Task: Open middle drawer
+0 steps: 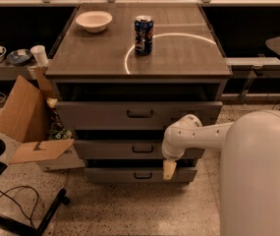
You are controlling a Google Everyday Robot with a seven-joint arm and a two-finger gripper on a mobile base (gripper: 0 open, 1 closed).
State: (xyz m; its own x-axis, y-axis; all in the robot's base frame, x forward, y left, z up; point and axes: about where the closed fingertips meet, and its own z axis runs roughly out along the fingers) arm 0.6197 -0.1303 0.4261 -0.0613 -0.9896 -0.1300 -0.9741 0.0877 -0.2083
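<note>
Grey three-drawer cabinet (179, 58) with robot arm (206, 132) at its right front.

The white robot body (262, 181) fills the lower right; its arm reaches left across the drawer fronts. The middle drawer (105, 150), second of three, sits below the taller top drawer (90, 114), its right end covered by the arm. A cardboard box (24, 114) stands left of the cabinet. On top are a bowl (94, 20) and a soda can (143, 35), apart. The gripper (169, 169) hangs before the bottom drawer, right of the middle drawer's handle (143, 149); whether it is released or clenched cannot be told.
</note>
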